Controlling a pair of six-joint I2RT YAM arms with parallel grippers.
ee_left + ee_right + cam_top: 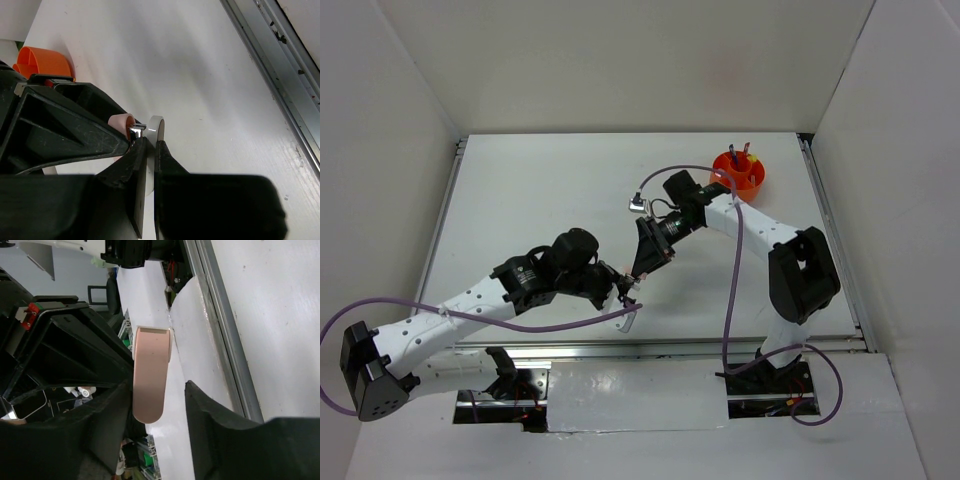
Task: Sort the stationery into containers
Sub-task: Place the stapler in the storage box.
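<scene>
The pink-and-white eraser is being shown by the right wrist camera as a flat pink slab. It is rounded at the near end and squared off at the far end, with a thin white rim along the far end and one long side. It is being framed between the fingers of the right gripper, whose jaws are standing well apart. The eraser is lying against one finger, and a clear gap is being left to the other. It is not touching the table.

In the left wrist view the eraser's rounded pink tip, a metal part and its white half are being seen, beside the right gripper's black frame. That view alone is giving a close look at the eraser's white half, seen edge-on. The white half is being pinched between the nearly closed fingers of the left gripper, just beside the pink tip.

From above, the two grippers are being shown meeting near the middle of the white table. The eraser's white half is appearing there as a small white arc, and bits of its pink part are showing at the right gripper's tip.

The orange tub is being seen whole only from above, at the far right and well apart from the grippers. Two pens are standing in it.

Counted: one eraser, one tub, two pens.
</scene>
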